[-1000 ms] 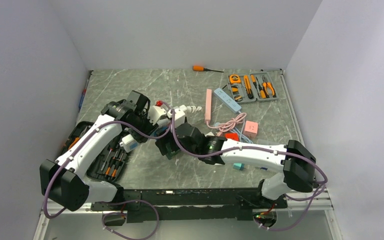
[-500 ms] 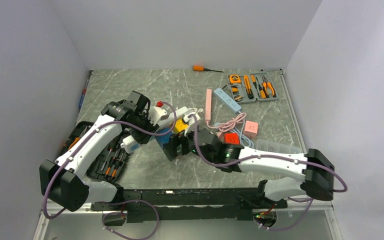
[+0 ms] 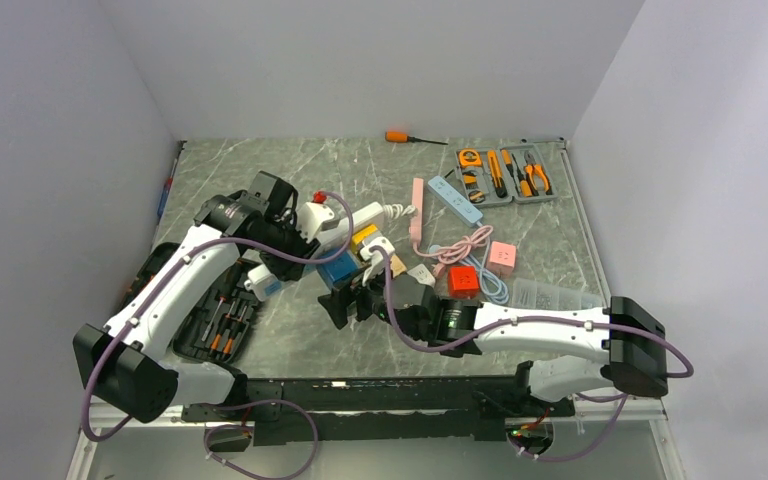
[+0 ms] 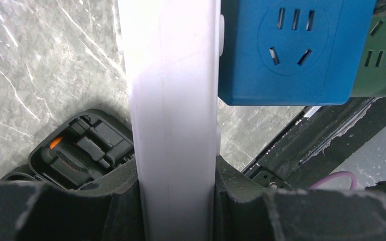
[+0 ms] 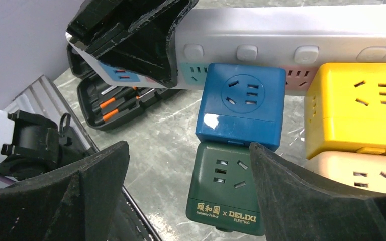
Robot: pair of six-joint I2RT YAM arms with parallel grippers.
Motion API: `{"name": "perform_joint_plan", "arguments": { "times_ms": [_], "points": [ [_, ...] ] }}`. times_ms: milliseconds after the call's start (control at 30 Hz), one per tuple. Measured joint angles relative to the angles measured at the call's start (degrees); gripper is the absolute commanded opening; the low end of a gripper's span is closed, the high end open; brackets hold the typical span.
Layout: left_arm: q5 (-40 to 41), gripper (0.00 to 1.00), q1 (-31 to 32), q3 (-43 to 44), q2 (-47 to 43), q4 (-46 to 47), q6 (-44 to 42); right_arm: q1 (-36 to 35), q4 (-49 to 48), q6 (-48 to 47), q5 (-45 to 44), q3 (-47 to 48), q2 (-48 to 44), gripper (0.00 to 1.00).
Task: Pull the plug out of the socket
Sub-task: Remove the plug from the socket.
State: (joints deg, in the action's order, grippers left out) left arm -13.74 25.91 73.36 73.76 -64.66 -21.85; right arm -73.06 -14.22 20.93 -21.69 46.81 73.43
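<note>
My left gripper (image 3: 295, 228) is shut on one end of a white power strip (image 3: 348, 220) and holds it above the table. The strip fills the gap between the jaws in the left wrist view (image 4: 173, 100). A blue cube plug (image 5: 241, 108) sits in the strip, with a dark green cube plug (image 5: 226, 191) stuck on its end. A yellow cube (image 5: 357, 108) and a beige cube (image 5: 354, 173) hang beside them. My right gripper (image 5: 188, 155) is open around the green cube. Its right finger (image 5: 301, 196) is at the cube's side and its left finger (image 5: 80, 191) stands well clear.
An open black tool case (image 3: 215, 320) lies at the left, under the left arm. Pink and blue power strips (image 3: 440, 200), a pink cable, a red cube (image 3: 463, 281) and a pink cube (image 3: 502, 257) lie to the right. A grey tool tray (image 3: 505, 175) and an orange screwdriver (image 3: 400, 137) lie at the back.
My right gripper has drawn back toward the near edge, uncovering the blue and yellow cubes, and is now at the green cube. The left gripper still holds the strip, shifted slightly.
</note>
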Motion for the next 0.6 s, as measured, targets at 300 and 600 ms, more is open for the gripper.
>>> {"name": "perform_joint_plan", "arguments": {
  "times_ms": [300,600],
  "points": [
    [0.11,0.0,-0.37,0.04,0.11,-0.94,0.44,-0.98,1.57,-3.61,-4.48,2.78,2.45,0.91],
    [-1.46,0.0,-0.42,0.61,0.11,-2.51,0.52,-0.87,1.88,-7.63,-7.45,4.79,3.54,0.91]
  ]
}}
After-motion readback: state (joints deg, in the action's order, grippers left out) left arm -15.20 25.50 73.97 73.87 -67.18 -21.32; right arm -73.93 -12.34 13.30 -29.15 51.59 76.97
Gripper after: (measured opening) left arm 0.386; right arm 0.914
